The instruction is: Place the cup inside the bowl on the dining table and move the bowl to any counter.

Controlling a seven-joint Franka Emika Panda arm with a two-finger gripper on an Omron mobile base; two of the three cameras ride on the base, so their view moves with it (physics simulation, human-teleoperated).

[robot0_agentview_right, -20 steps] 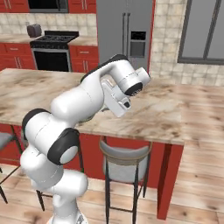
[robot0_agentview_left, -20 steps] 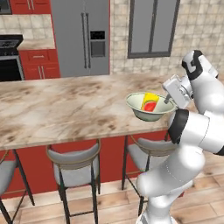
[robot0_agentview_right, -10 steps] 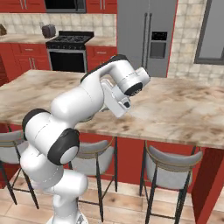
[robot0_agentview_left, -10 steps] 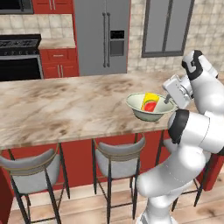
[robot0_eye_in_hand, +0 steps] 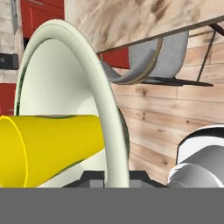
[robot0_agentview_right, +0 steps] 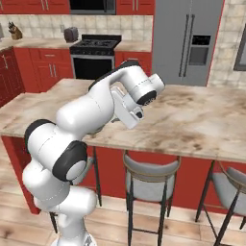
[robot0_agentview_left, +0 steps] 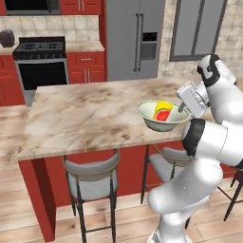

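1 bowl [robot0_agentview_left: 163, 121], gripped at its rim by the nearly closed end effector [robot0_agentview_left: 182, 109], is held above the dining table [robot0_agentview_left: 90, 114] edge; the cup [robot0_agentview_left: 163, 111] lies inside it.

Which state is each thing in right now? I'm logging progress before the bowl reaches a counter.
cup: lying tilted inside the bowl.
bowl: lifted off the dining table, held by its rim.
gripper: shut on the bowl's rim.
dining table: top bare.
stool: tucked under the table edge.
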